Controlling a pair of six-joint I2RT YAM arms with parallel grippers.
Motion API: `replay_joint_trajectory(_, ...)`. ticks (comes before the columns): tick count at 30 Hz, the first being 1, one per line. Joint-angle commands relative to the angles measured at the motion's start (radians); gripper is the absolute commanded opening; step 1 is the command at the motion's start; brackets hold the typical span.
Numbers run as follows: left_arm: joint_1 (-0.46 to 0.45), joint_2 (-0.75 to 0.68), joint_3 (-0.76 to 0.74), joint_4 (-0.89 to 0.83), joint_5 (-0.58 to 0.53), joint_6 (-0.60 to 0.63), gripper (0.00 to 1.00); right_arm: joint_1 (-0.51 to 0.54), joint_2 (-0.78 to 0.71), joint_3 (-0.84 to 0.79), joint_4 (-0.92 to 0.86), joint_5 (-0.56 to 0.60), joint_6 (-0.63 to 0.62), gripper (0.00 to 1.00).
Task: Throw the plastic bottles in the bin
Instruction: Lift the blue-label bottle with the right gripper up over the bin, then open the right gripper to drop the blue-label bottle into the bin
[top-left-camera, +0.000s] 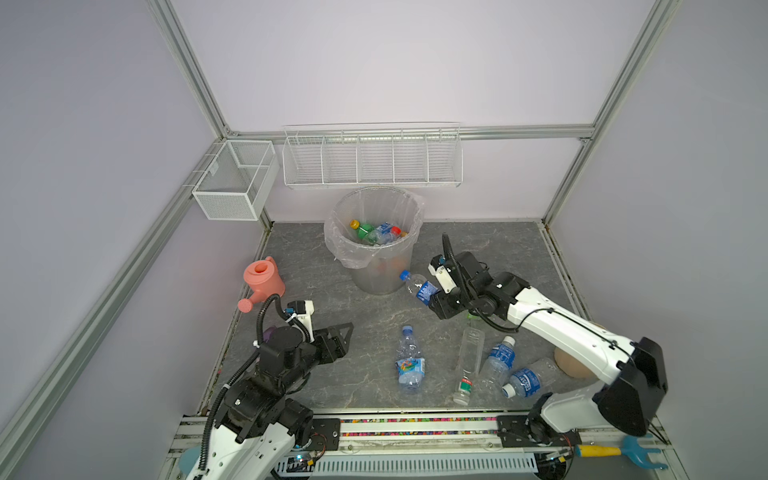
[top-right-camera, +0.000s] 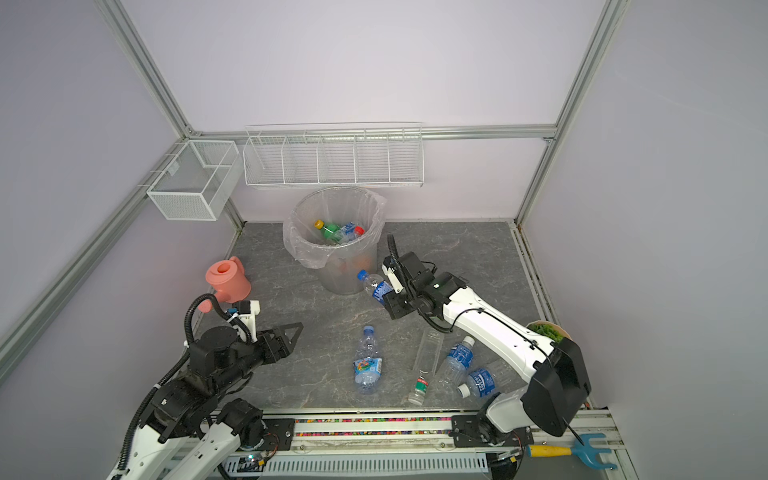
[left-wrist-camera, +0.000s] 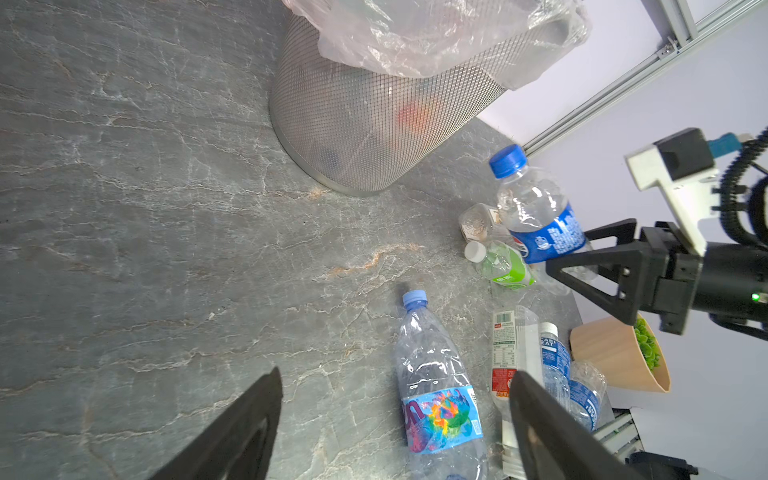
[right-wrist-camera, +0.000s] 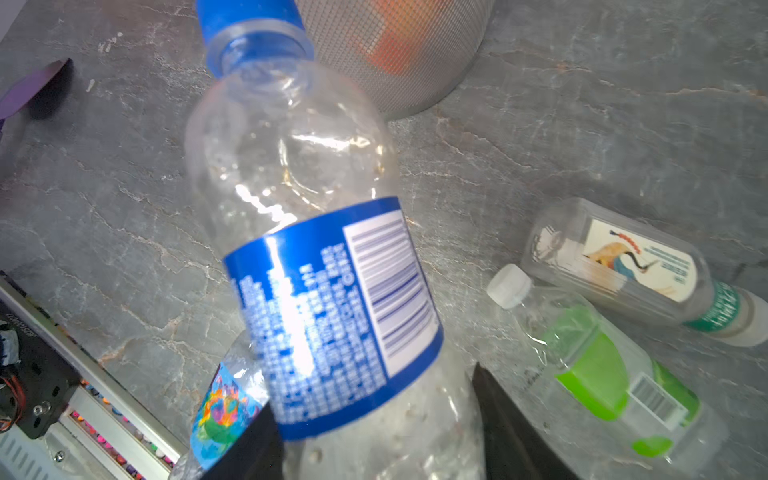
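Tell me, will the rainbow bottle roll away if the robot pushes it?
Probably a little: the rainbow bottle is round and lies on its side. It looks empty, so it is likely light. Its dented, crumpled walls suggest it may squash and roll unevenly.

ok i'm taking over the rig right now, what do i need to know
Right hand: shut on a blue-capped bottle, off the table, beside the bin.
Left hand: open, empty.
Done: several bottles in the bin.
Left: bin the held one, then six on the table: rainbow-label bottle, tall clear bottle, two blue-label bottles, green-label bottle, bird-label bottle.
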Motion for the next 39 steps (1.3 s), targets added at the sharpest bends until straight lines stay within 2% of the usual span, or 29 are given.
replay_joint_trajectory(1, -0.001, 0.006, -0.006, 0.012, 0.010, -0.008, 0.85, 0.001, -0.083, -0.010, -0.071, 0.052, 0.009, 0.55)
replay_joint_trajectory(7, -0.002, 0.010, 0.005, 0.015, 0.012, -0.007, 0.85, 0.002, -0.215, 0.040, -0.089, 0.098, -0.007, 0.57)
replay_joint_trajectory(14, -0.002, 0.028, 0.011, 0.026, 0.016, -0.008, 0.84, 0.000, -0.237, 0.226, -0.090, 0.109, -0.051, 0.54)
replay_joint_trajectory(22, -0.002, 0.034, 0.020, 0.026, 0.016, -0.004, 0.84, 0.000, -0.165, 0.451, -0.019, 0.101, -0.120, 0.51)
replay_joint_trajectory(32, -0.002, 0.047, 0.025, 0.027, 0.018, 0.002, 0.84, 0.000, 0.035, 0.789, 0.008, 0.071, -0.194, 0.51)
replay_joint_trajectory(39, -0.002, 0.037, 0.019, 0.022, 0.014, 0.002, 0.84, -0.002, 0.166, 0.908, 0.054, 0.063, -0.204, 0.52)
